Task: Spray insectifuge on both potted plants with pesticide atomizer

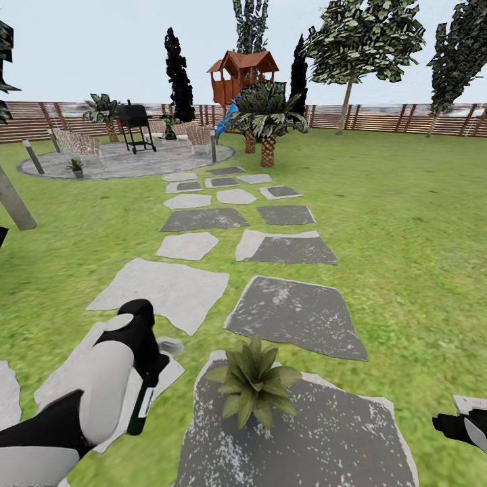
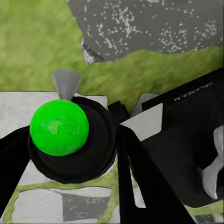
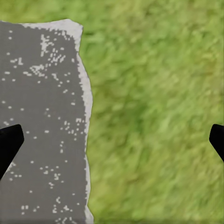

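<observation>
Slim dark-green pesticide atomizer bottle hangs clamped in my left pincer, speckled pointed-leaf potted plant just off its right side on the grey slab; I'd aim the nozzle there; right pincer spread apart.

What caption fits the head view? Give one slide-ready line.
Left tool holds the pesticide atomizer beside a potted plant on a grey stone slab.
</observation>
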Robot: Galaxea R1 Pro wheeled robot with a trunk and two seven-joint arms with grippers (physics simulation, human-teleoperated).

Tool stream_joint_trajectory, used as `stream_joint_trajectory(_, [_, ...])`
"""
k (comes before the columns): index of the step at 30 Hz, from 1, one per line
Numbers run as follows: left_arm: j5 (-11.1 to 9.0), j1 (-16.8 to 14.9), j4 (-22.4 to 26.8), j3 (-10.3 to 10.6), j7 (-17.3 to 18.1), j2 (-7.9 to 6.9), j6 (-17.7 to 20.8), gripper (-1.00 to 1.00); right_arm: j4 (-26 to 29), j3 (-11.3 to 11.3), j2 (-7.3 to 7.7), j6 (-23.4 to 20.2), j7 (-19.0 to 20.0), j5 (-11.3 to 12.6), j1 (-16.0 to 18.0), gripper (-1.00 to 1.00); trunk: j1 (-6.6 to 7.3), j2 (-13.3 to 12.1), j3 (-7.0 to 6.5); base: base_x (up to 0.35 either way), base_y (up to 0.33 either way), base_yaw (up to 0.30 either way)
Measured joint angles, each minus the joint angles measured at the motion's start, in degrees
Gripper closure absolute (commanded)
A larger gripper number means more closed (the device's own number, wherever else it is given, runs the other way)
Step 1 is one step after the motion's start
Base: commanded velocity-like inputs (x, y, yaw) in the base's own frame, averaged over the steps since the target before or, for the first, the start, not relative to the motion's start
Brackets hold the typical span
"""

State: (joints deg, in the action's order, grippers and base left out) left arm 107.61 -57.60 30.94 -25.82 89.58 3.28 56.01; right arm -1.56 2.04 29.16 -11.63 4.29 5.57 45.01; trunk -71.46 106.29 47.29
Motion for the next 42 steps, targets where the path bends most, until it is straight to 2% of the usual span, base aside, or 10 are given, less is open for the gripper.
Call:
stream_joint_trajectory(2, [-0.8,0.0,-0.1,-3.2,0.0,-0.08,0.1,1.00,0.0,0.0,0.00,0.0,0.0,0.0,0.0,-1.00,0.00,0.0,0.00,0.000,0.000,0.000])
stream_joint_trajectory(5, [-1.0,0.0,-0.1,-6.5,0.0,-0.10,0.1,1.00,0.0,0.1,0.00,0.0,0.0,0.0,0.0,-1.00,0.00,0.0,0.00,0.000,0.000,0.000])
stream_joint_trajectory(8, [-1.0,0.0,0.0,-8.0,0.0,-0.21,0.1,1.00,0.0,0.1,0.00,0.0,0.0,0.0,0.0,-1.00,0.00,0.0,0.00,0.000,0.000,0.000])
stream_joint_trajectory(13, [-1.0,0.0,0.2,-8.5,0.0,-0.71,0.1,1.00,0.0,0.1,0.00,0.0,0.0,0.0,0.0,-1.00,0.00,0.0,0.00,0.000,0.000,0.000])
stream_joint_trajectory(23, [-1.0,0.0,0.3,-8.3,0.0,-0.22,-0.4,1.00,0.0,0.1,0.00,0.0,0.0,0.0,0.0,-1.00,0.00,0.0,0.00,0.000,0.000,0.000])
stream_joint_trajectory(39, [-1.2,0.0,-1.4,-7.9,0.0,-0.37,-0.9,1.00,0.1,0.2,0.00,0.0,0.0,0.0,0.0,-1.00,0.00,0.0,0.00,0.000,0.000,-0.003])
stream_joint_trajectory(41, [-1.1,0.0,-1.7,-7.8,0.0,-0.25,-0.9,1.00,0.1,0.2,-0.02,-1.0,0.0,0.0,0.0,-1.00,0.00,0.0,0.00,0.000,0.000,-0.154])
stream_joint_trajectory(42, [-1.1,0.0,-2.9,-7.8,0.0,-0.15,-0.9,1.00,0.1,0.2,0.00,-3.8,0.1,0.0,0.0,-1.00,0.00,0.0,0.00,0.000,0.000,-0.220])
